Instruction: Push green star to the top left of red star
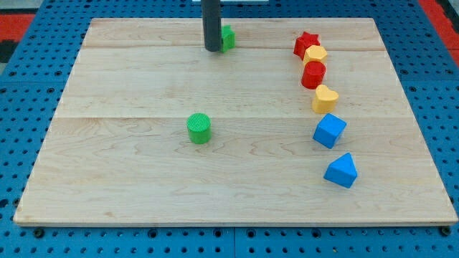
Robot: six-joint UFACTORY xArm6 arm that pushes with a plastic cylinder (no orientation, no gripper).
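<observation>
1. This looks like a robotics lab or test rig, not a home or shop.
2. The bench (143, 208) is a pale wooden board made of joined planks, laid flat as a work area.
3. It sits on a blue perforated base (21, 86) with regular rows of mounting holes, typical of lab fixtures.
4. Small coloured plastic blocks lie on the board, like experiment props.

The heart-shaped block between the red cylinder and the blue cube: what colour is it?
Yellow. The heart-shaped block shows clearly in the camera view, at the view's right.
</observation>
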